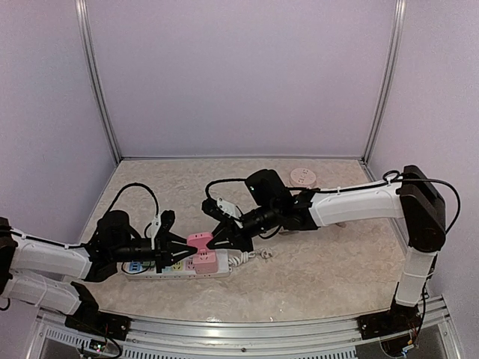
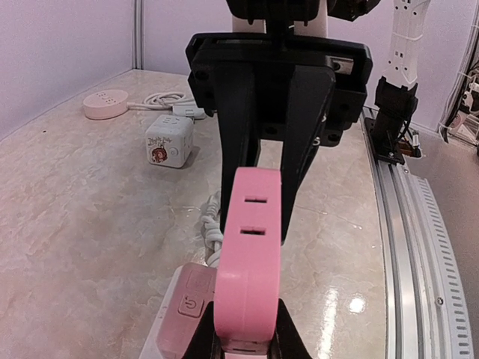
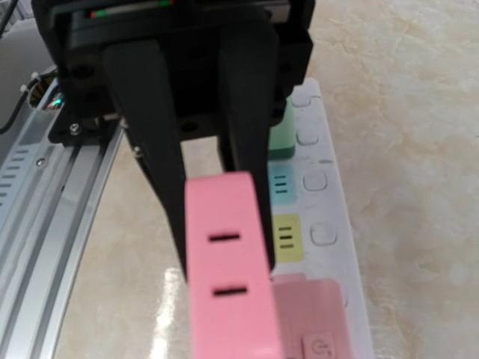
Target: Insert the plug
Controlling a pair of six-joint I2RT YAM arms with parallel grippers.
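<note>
A pink plug (image 1: 200,240) is held between two robot arms, just over the pink end of a white power strip (image 1: 159,274). The strip lies towards the near left corner of the marbled worktop (image 1: 322,277). The left jaws are closed on one end of the plug and the right jaws are closed on the opposite end. A round socket puck (image 1: 303,176) sits by the far right corner.
</note>
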